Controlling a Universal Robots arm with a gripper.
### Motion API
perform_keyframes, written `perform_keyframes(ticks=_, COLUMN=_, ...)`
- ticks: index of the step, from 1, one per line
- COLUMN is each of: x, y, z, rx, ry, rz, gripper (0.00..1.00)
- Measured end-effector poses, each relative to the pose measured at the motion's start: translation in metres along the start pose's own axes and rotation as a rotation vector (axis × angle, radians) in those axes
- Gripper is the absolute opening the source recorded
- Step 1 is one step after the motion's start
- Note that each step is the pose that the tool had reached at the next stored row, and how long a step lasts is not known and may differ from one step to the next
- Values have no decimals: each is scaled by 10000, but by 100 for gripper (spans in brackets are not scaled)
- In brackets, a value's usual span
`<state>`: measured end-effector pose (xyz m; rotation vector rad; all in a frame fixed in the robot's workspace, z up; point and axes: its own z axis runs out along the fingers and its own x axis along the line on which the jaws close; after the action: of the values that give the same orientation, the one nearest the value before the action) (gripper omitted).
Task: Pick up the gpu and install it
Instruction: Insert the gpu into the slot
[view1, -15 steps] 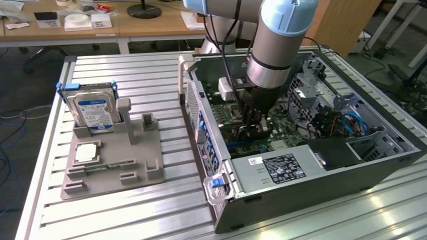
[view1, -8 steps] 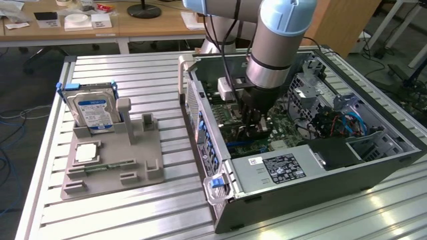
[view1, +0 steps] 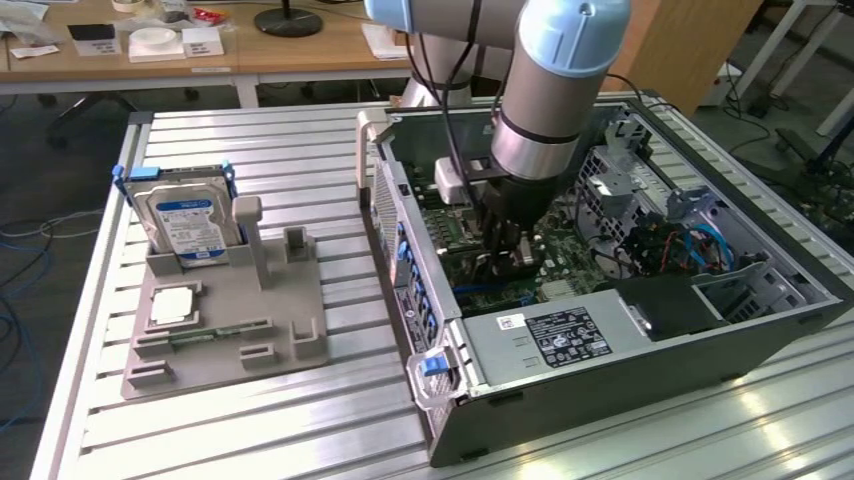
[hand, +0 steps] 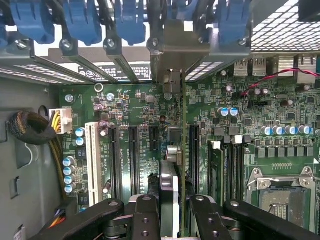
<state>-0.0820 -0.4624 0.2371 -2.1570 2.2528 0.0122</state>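
Claw (hand: 170, 210) gripping gpu (hand: 169, 190) edge-on, low over motherboard (hand: 240, 145) slots, inside pc case (view1: 641, 370).

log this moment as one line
gripper: shut on gpu | location: inside computer case, above motherboard slots | hard drive: on stand

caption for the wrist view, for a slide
Gripper holds the gpu edge-on above the motherboard expansion slots.

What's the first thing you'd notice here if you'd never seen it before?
The big robot arm reaching down into an open computer case on the exterior view's right. Its fingers hold the gpu edge-on over the green motherboard. On the exterior view's left, a hard drive stands in a grey holder.
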Motion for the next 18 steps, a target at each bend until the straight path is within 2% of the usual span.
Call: perform_keyframes(ticks=18, x=-25, y=1, z=27, rx=-9, ry=1, rz=-1, gripper=28)
